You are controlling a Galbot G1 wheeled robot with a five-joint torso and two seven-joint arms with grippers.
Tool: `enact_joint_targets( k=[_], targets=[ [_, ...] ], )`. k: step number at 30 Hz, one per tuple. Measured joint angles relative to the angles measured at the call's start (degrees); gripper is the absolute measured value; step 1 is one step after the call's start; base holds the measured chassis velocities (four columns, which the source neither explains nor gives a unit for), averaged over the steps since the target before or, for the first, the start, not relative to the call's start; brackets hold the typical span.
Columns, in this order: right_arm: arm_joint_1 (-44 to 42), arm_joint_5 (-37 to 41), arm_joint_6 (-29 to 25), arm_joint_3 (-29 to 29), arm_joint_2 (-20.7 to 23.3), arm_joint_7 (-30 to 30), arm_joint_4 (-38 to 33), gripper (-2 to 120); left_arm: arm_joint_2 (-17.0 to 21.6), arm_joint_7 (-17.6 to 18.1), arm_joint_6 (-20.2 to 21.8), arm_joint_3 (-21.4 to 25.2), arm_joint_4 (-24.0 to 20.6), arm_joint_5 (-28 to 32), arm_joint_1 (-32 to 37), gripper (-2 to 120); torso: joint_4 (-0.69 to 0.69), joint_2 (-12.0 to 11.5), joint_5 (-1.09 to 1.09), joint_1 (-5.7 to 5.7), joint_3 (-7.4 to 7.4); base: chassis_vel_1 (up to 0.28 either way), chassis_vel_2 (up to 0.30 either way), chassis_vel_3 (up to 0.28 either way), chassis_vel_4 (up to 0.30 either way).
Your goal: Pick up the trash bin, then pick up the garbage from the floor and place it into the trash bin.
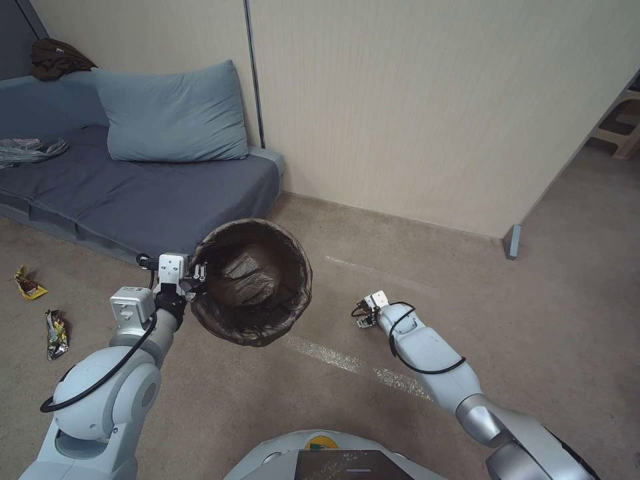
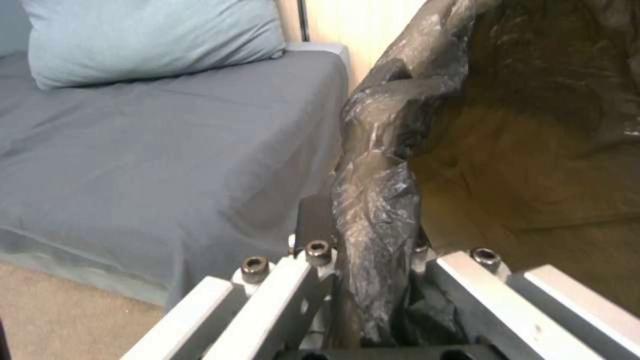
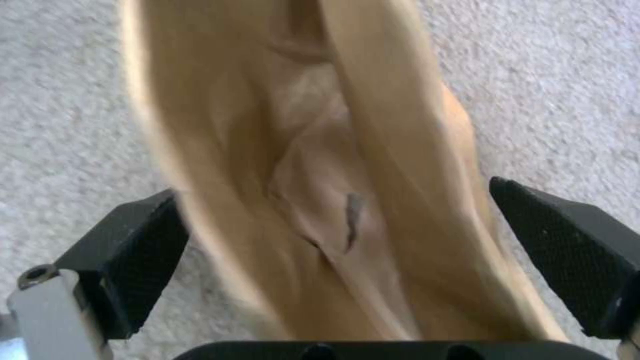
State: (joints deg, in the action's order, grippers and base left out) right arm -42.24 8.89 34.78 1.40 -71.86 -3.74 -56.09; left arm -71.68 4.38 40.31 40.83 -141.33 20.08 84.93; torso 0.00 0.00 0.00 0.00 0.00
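My left gripper (image 1: 198,273) is shut on the near rim of the trash bin (image 1: 253,280), a round pail lined with a dark brown crinkly bag, held above the carpet in front of the sofa. In the left wrist view the bag-covered rim (image 2: 377,200) runs between the fingers (image 2: 313,220). My right gripper (image 1: 365,315) hangs low over the carpet to the right of the bin. Its black pads (image 3: 133,255) stand wide apart, with a tan paper bag (image 3: 320,150) of garbage between them. Two snack wrappers, one yellow (image 1: 29,283) and one silver and yellow (image 1: 57,333), lie on the floor at far left.
A grey sofa (image 1: 133,193) with a blue pillow (image 1: 173,113) stands against the wall (image 1: 433,100) behind the bin. Crinkled plastic (image 1: 30,150) lies on its seat. A partition foot (image 1: 512,241) stands at right. Open carpet (image 1: 567,320) spreads right of the right arm.
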Motion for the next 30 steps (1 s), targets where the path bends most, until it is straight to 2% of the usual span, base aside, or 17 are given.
enact_joint_targets(
  k=[4, 7, 8, 9, 12, 13, 15, 16, 19, 20, 22, 23, 26, 27, 28, 30],
  targets=[
    [0.04, -0.33, -0.14, 0.22, 0.09, 0.34, 0.2, 100, -0.03, -0.01, -0.02, -0.05, 0.03, 0.0, -0.17, 0, 0.0, 0.0, 0.0, 0.0, 0.0, 0.0, 0.0, 0.0, 0.0],
    [0.09, -0.45, -0.19, 0.45, -0.1, 0.62, 0.39, 95, -0.04, -0.01, -0.02, -0.06, 0.03, -0.01, -0.22, 0, 0.0, 0.0, 0.0, 0.0, 0.0, 0.0, 0.0, 0.0, 0.0],
    [0.09, -0.44, -0.2, 0.54, -0.13, 0.73, 0.38, 89, -0.02, -0.01, -0.02, -0.04, 0.03, 0.0, -0.23, 0, 0.0, 0.0, 0.0, 0.0, 0.0, 0.0, 0.0, 0.0, 0.0],
    [0.09, -0.44, -0.2, 0.54, -0.13, 0.73, 0.38, 89, -0.02, -0.01, -0.02, -0.04, 0.03, 0.0, -0.23, 0, 0.0, 0.0, 0.0, 0.0, 0.0, 0.0, 0.0, 0.0, 0.0],
    [-0.18, -0.21, -0.03, 0.62, 0.27, 0.77, -0.28, 73, 0.02, -0.01, -0.03, 0.16, 0.04, -0.01, -0.22, 0, 0.01, 0.0, 0.02, 0.0, 0.0, 0.0, 0.0, 0.0, 0.0],
    [-0.18, -0.21, -0.03, 0.62, 0.27, 0.77, -0.28, 73, 0.02, -0.01, -0.03, 0.16, 0.04, -0.01, -0.22, 0, 0.01, 0.0, 0.02, 0.0, 0.0, 0.0, 0.0, 0.0, 0.0],
    [-0.76, 0.43, 0.51, 0.73, 1.22, 1.0, -1.7, 63, 0.01, 0.02, -0.03, 0.22, 0.04, 0.0, -0.24, 0, 0.01, 0.0, 0.02, 0.0, 0.0, 0.0, 0.0, 0.0, 0.0],
    [-0.76, 0.43, 0.51, 0.73, 1.22, 1.0, -1.7, 63, 0.01, 0.02, -0.03, 0.22, 0.04, 0.0, -0.24, 0, 0.01, 0.0, 0.02, 0.0, 0.0, 0.0, 0.0, 0.0, 0.0],
    [-1.82, 2.46, 1.47, 0.85, 2.82, 1.85, -4.14, 47, 0.02, 0.07, -0.03, 0.22, 0.07, 0.04, -0.35, 0, -0.03, 0.0, 0.01, 0.0, 0.0, 0.0, 0.0, 0.0, 0.0],
    [-1.82, 2.46, 1.47, 0.85, 2.82, 1.85, -4.14, 47, 0.02, 0.07, -0.03, 0.22, 0.07, 0.04, -0.35, 0, -0.03, 0.0, 0.01, 0.0, 0.0, 0.0, 0.0, 0.0, 0.0],
    [-2.51, 4.58, 1.89, 1.06, 3.85, 2.77, -5.82, 37, 0.02, 0.11, -0.03, 0.22, 0.13, 0.05, -0.41, 0, -0.02, 0.0, 0.0, 0.0, 0.0, 0.0, 0.0, 0.0, 0.0],
    [-2.51, 4.58, 1.89, 1.06, 3.85, 2.77, -5.82, 37, 0.02, 0.11, -0.03, 0.22, 0.13, 0.05, -0.41, 0, -0.02, 0.0, 0.0, 0.0, 0.0, 0.0, 0.0, 0.0, 0.0],
    [-3.63, 5.79, 2.21, 1.34, 5.31, 2.94, -8.37, 23, -0.07, 0.14, -0.02, 0.12, 0.14, 0.06, -0.45, 0, -0.01, 0.0, 0.01, 0.0, 0.0, 0.0, 0.0, 0.0, 0.0],
    [-3.63, 5.79, 2.21, 1.34, 5.31, 2.94, -8.37, 23, -0.07, 0.14, -0.02, 0.12, 0.14, 0.06, -0.45, 0, -0.01, 0.0, 0.01, 0.0, 0.0, 0.0, 0.0, 0.0, 0.0],
    [-3.98, 6.13, 2.42, 1.49, 5.82, 3.1, -9.26, 18, -0.09, 0.14, -0.02, 0.1, 0.14, 0.06, -0.46, 0, -0.01, 0.0, 0.01, 0.0, 0.0, 0.0, 0.0, 0.0, 0.0],
    [-4.61, 6.83, 2.9, 1.92, 6.5, 3.39, -10.74, 13, -0.11, 0.15, -0.01, 0.09, 0.14, 0.06, -0.47, 0, -0.02, 0.0, 0.01, 0.0, 0.0, 0.0, 0.0, 0.0, 0.0]
  ],
)
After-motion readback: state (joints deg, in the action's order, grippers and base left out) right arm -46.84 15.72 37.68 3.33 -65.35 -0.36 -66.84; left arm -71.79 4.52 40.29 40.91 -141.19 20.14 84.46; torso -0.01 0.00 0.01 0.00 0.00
